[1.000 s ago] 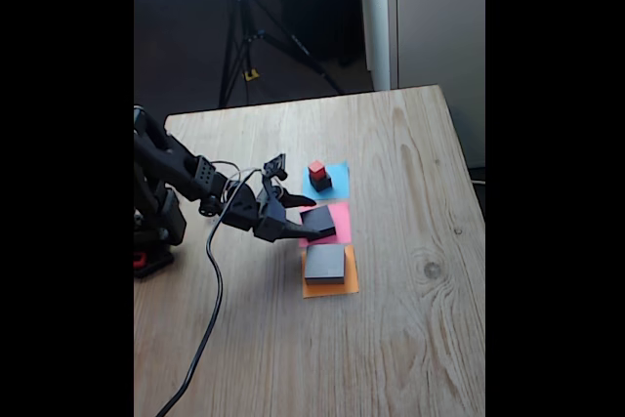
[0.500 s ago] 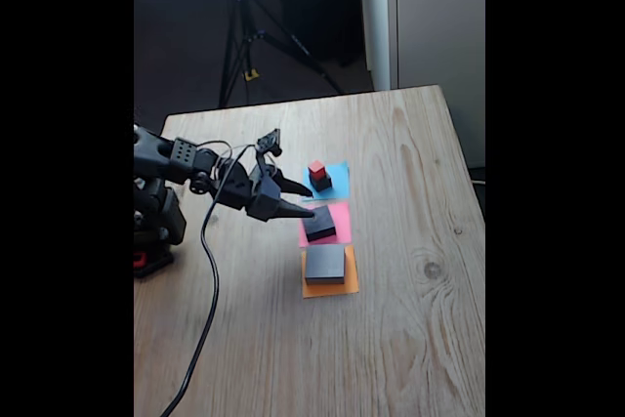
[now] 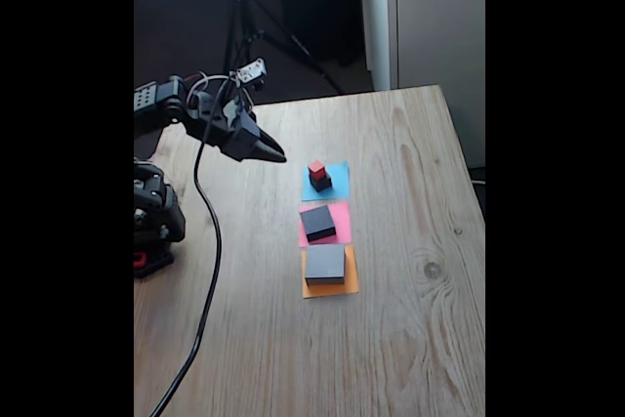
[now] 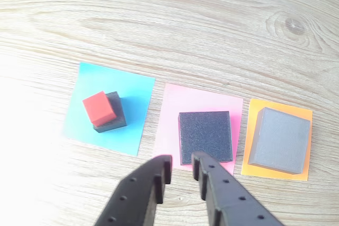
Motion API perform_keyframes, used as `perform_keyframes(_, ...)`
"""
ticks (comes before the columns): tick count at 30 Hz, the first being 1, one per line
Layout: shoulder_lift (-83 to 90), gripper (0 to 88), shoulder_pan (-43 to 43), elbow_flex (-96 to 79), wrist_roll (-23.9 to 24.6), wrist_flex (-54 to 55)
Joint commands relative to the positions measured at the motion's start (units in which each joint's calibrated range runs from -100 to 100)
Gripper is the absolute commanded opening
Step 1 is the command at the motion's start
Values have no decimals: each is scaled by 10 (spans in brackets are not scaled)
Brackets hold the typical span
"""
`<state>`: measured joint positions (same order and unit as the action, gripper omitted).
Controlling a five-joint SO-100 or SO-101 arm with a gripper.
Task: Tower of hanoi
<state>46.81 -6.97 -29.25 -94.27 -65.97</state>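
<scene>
The tower of hanoi lies split over three paper squares. On the blue paper [image 3: 338, 175] [image 4: 139, 95] a tiny red cube [image 3: 316, 170] [image 4: 98, 107] tops a small dark grey block [image 3: 321, 183] [image 4: 114, 122]. The pink paper [image 3: 341, 226] [image 4: 175, 104] carries the black block [image 3: 317, 222] [image 4: 205, 136]. A grey block [image 3: 324, 263] [image 4: 279, 140] rests on orange paper [image 3: 352, 281] [image 4: 253, 108]. My gripper [image 3: 273, 155] [image 4: 181, 161] hangs high and to the left of the blocks in the fixed view. Its jaws are drawn together with a thin gap and hold nothing.
The arm's base [image 3: 156, 222] stands at the wooden table's left edge [image 3: 146, 339], with a black cable [image 3: 207, 290] trailing toward the front. A tripod [image 3: 244, 36] stands on the floor behind the table. Bare wood lies right of the papers.
The gripper let go of the black block on the pink paper, rose up and back to the left, and its jaws came together.
</scene>
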Motion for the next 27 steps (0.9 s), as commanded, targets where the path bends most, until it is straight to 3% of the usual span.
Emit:
perform_keyframes(1, 21, 6, -26, 110, 16, -76)
perform_keyframes(8, 50, 10, -48, 150, -9, -140)
perform_keyframes(14, 72, 98, -54, 110, -44, -133)
perform_keyframes(17, 78, 164, -54, 48, -54, -79)
perform_keyframes(27, 91, 217, -44, -198, -57, 183)
